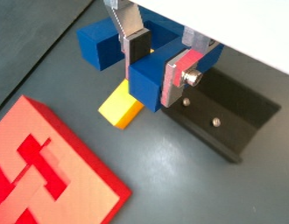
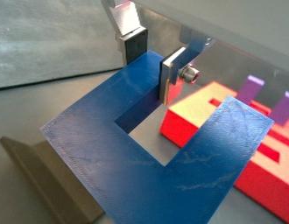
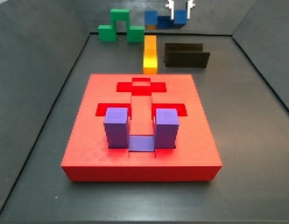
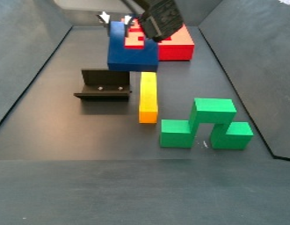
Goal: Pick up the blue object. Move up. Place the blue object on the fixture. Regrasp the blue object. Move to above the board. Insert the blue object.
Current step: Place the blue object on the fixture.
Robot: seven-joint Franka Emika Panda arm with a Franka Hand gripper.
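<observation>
Currently gripper [image 1: 162, 58] fingers pinch one prong of the blue object [image 1: 141, 59], lifted. Lower it squarely onto the fixture [image 4: 103, 85], clearing the yellow bar [image 4: 148, 97].

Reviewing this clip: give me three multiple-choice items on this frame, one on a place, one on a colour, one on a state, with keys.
1. Where does the purple block sit?
A. in the board
B. on the fixture
C. beside the green blocks

2. What colour is the long bar lying between the fixture and the green blocks?
A. red
B. yellow
C. purple

3. What is the gripper doing?
A. open with nothing between its fingers
B. shut on the blue object
C. shut on the yellow bar

Key: 1 A, a side view shows it set in the red slab; 2 B, yellow in both side views; 3 B, a wrist view shows the fingers either side of one blue prong.
</observation>
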